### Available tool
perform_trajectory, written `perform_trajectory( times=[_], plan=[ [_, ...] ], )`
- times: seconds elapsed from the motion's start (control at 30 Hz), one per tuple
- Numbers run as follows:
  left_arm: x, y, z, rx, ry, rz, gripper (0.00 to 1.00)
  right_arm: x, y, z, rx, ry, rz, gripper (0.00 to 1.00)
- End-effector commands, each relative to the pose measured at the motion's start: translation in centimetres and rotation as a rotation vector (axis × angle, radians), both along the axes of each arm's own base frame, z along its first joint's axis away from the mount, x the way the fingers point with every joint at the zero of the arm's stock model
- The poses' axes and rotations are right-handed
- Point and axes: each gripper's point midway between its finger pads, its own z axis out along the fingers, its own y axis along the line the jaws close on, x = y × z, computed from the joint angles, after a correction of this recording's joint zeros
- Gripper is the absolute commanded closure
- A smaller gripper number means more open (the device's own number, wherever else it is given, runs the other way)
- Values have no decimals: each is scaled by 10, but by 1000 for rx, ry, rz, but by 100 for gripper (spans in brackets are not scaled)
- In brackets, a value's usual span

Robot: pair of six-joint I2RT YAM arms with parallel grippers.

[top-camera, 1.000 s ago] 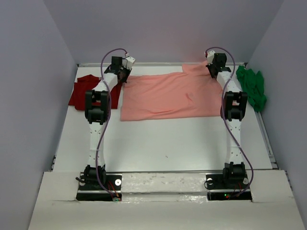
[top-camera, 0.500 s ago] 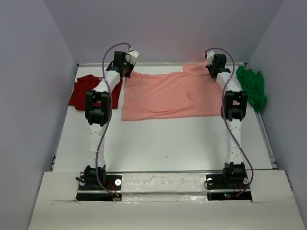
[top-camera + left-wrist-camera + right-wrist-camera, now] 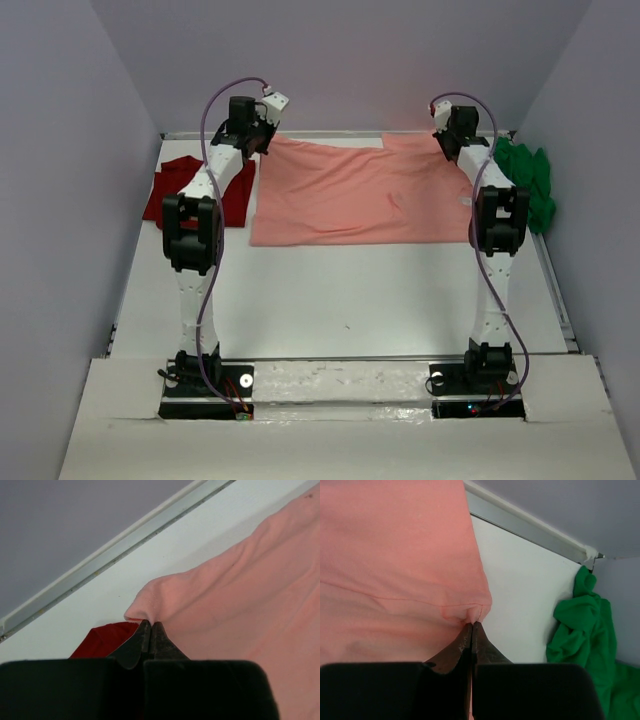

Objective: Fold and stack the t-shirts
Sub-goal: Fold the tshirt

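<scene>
Three soft cloth short-sleeved garments lie at the far end of the white table point(image 3: 350, 300): a salmon-pink shirt point(image 3: 350, 195) spread out flat, a dark red shirt point(image 3: 172, 190) just beside the pink one's left edge, and a bright green shirt point(image 3: 527, 180) crumpled near its right edge. The left gripper point(image 3: 151, 625) is clamped on the salmon-pink shirt's far left corner. The right gripper point(image 3: 471, 625) pinches its far right corner.

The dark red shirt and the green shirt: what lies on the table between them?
The salmon-pink shirt, spread out, fills that stretch in the top view; the left gripper and right gripper each pinch a far corner.
</scene>
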Motion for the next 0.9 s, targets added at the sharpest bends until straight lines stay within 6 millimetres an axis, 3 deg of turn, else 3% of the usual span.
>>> perform_trajectory(
  times=[0.0,0.23,0.63,0.87],
  plan=[
    [-12,-2,34,0,-58,-29,100,-1,3,65,-23,-111,4,100],
    [-22,-2,27,0,-20,-43,100,-10,1,71,-42,-103,6,100],
    [-32,1,17,15,12,-45,100,-22,-1,52,-90,-48,-1,100],
    [-47,3,8,41,43,-71,100,-28,-1,59,-88,-55,-7,100]
  ],
)
